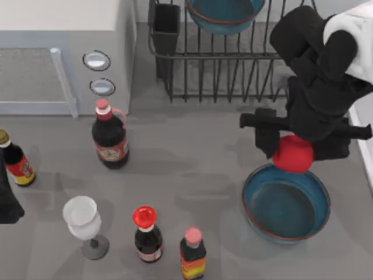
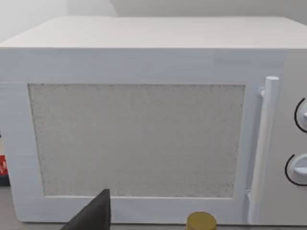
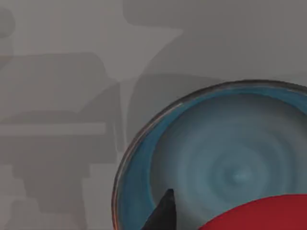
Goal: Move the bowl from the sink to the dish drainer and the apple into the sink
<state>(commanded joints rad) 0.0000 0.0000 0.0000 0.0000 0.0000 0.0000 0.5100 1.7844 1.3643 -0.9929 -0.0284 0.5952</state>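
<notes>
My right gripper (image 1: 302, 149) is shut on the red apple (image 1: 293, 153) and holds it just above the far rim of a teal-blue bowl (image 1: 285, 204) standing on the grey table at the right. The right wrist view looks down into that bowl (image 3: 230, 158), with the apple (image 3: 259, 215) and one dark fingertip (image 3: 163, 213) at the picture's edge. A second, look-alike bowl (image 1: 224, 14) rests in the black wire dish drainer (image 1: 221, 70) at the back. A strip of the sink's pale rim (image 1: 366, 157) runs along the table's right edge. My left arm (image 1: 7, 201) is parked at the far left.
A white microwave (image 1: 58, 46) fills the back left, close in front of the left wrist camera (image 2: 144, 139). Several bottles (image 1: 109, 137) (image 1: 16, 160) (image 1: 147, 233) (image 1: 192, 254) and a wine glass (image 1: 84, 224) stand on the left and front. The drainer's black cutlery cup (image 1: 166, 26) is at its left corner.
</notes>
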